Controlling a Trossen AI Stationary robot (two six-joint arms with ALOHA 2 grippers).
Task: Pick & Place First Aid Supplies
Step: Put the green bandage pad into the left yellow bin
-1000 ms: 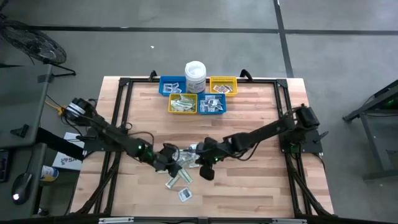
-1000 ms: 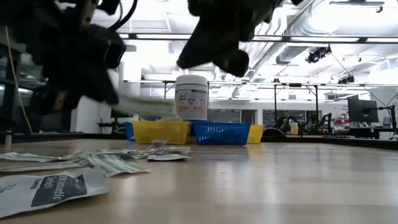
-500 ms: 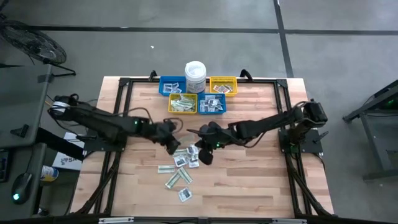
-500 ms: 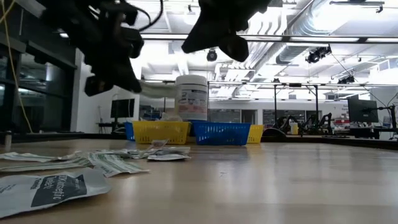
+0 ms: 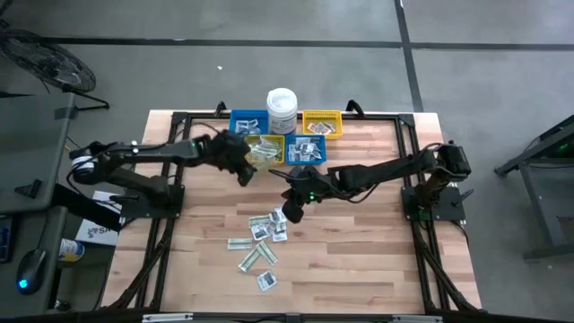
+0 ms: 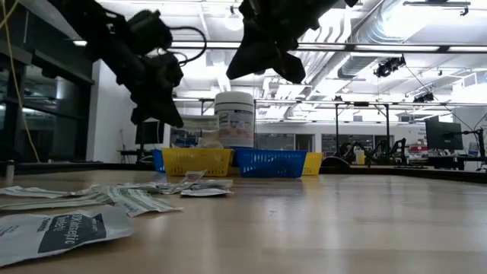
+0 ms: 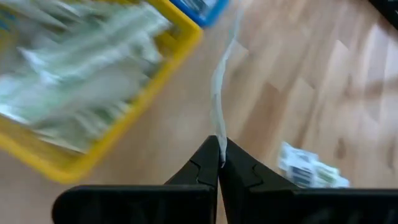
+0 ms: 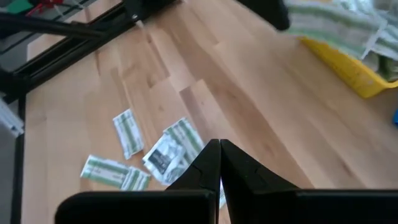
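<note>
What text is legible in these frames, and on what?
None can be read in full.
White packet nearest the low camera: dark panel with white print, blurred.
White tub label: print too small.
Packets in the pile on the table: dark print too small.

Wooden table (image 5: 359,260) on a grey concrete floor (image 5: 269,54). Far room: white ceiling with ducts (image 6: 396,30) and strip lights (image 6: 205,44), workbenches with a monitor (image 6: 444,135) at right, dark window wall (image 6: 46,106) at left.
</note>
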